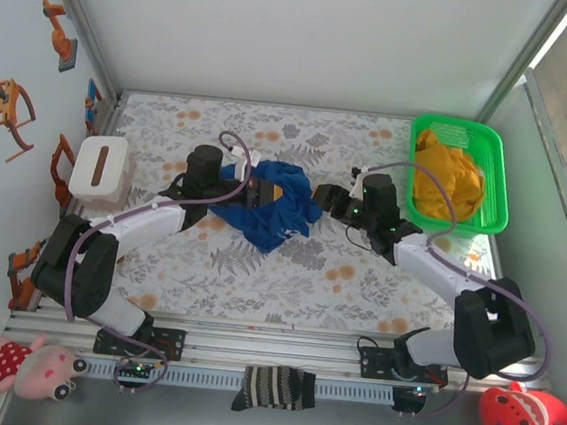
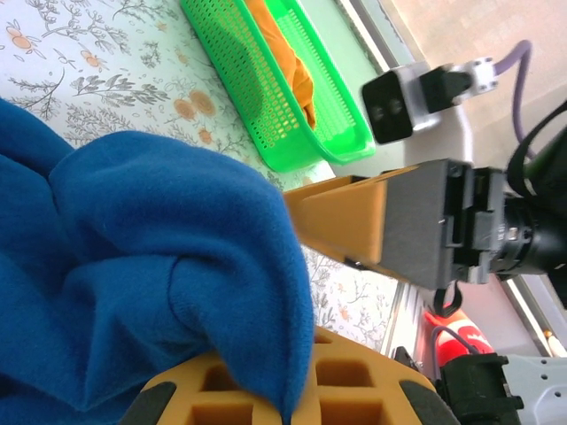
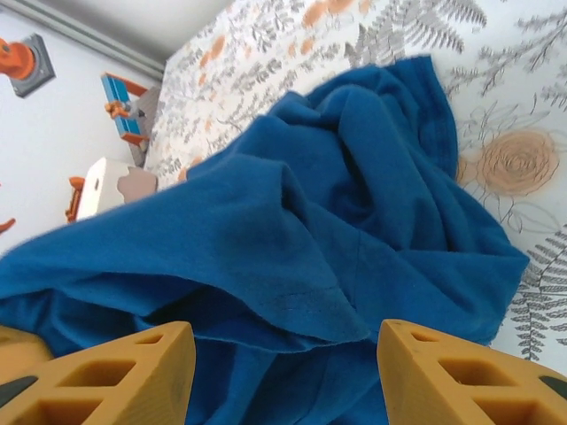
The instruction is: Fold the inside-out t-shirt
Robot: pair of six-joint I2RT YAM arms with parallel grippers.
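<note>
The t-shirt (image 1: 278,212) lies in a crumpled blue heap about the middle of the flowered counter (image 1: 357,280), between the two arms. Nothing about it is laid out yet. I can't pick out a collar, a sleeve or a hem in that bundle, so I'd say we're at the very start: getting hold of it so it can be spread flat before any fold is made.

The left pincer (image 1: 254,185) is held well above the counter, over the heap's middle, with its jaws fully closed. Its own camera shows a thick fold of blue cloth running down between its orange fingers (image 2: 221,394), so it looks to have a pinch of the shirt.

The right pincer (image 3: 285,335) is at the heap's right edge with its jaws well apart and nothing in them. The cloth lies just ahead of the fingertips, with a loose folded edge facing them.

As I see it, the right arm's job comes next. It should ease forward until that edge is between its fingers, then close on a single layer if it can. Taking a whole bunch would be worse. After that the two arms would need to lift and draw apart to open the shirt out. The risk is taking hold of the same fold the left one has, which would only drag the lump along.

The green basket (image 1: 497,188) with the yellow garment (image 1: 448,178) stands off to the right, well apart.
</note>
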